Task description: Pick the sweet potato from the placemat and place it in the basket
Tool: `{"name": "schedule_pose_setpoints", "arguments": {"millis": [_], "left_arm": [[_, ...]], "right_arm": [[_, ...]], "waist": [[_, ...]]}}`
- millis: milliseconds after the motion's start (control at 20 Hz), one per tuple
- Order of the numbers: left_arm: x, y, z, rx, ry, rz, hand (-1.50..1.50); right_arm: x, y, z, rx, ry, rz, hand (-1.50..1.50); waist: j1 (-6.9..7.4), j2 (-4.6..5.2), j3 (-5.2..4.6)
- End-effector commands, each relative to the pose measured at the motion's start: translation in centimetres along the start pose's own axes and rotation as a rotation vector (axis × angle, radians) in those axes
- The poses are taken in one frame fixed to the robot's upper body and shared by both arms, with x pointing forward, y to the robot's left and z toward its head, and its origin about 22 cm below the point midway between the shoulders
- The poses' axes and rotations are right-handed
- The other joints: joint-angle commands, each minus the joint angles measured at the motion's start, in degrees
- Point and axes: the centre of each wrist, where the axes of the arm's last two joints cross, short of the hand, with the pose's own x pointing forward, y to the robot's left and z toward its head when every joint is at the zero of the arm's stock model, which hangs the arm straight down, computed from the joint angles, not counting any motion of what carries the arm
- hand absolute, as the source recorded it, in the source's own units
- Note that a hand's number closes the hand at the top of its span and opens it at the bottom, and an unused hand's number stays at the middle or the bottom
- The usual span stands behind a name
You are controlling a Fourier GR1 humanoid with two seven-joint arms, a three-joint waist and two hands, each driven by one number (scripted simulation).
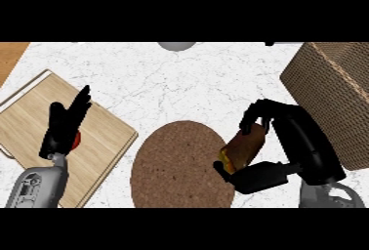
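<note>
My right hand [299, 141] is curled round the brown-orange sweet potato [243, 148], held just past the right edge of the round brown placemat [180, 166]. Fingers wrap over its top and the thumb sits under its lower end. The woven basket [337, 97] stands at the right, close beside this hand. My left hand [63, 128] rests open with fingers up over the wooden cutting board [61, 127] at the left, partly hiding a small red thing [76, 140].
The white marble counter [173, 83] runs between board and basket. A grey round object [177, 45] peeks in at the top edge. A strip of wood [10, 56] shows at the top left corner.
</note>
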Motion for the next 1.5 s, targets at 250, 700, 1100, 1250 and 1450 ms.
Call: {"name": "schedule_pose_setpoints", "arguments": {"millis": [250, 700, 1100, 1250, 1450], "left_arm": [[0.9, -0.1, -0.6, -0.017, -0.011, -0.005, 0.0], [2.4, -0.2, 0.4, -0.013, -0.018, -0.027, 0.0], [1.7, 0.0, -0.5, -0.032, -0.026, 0.015, 0.0], [0.4, 0.6, -0.1, -0.027, -0.027, 0.0, 0.0], [1.7, -2.2, 0.9, -0.022, -0.033, -0.014, 0.0]], "right_arm": [[6.4, -10.8, 2.0, -0.192, 0.0, -0.079, 1.5], [8.0, -17.8, -1.5, -0.291, 0.119, -0.021, 1.5], [3.9, -24.0, -3.4, -0.28, 0.33, 0.369, 1.5], [0.3, -25.6, -3.3, -0.258, 0.364, 0.368, 1.5], [-2.8, -27.5, -4.4, -0.258, 0.438, 0.457, 1.5]], "waist": [[0.46, 0.07, -0.06], [1.09, 0.19, 0.0], [1.38, 0.81, 0.0], [1.33, 0.68, 0.05], [2.14, 0.72, 0.09]]}}
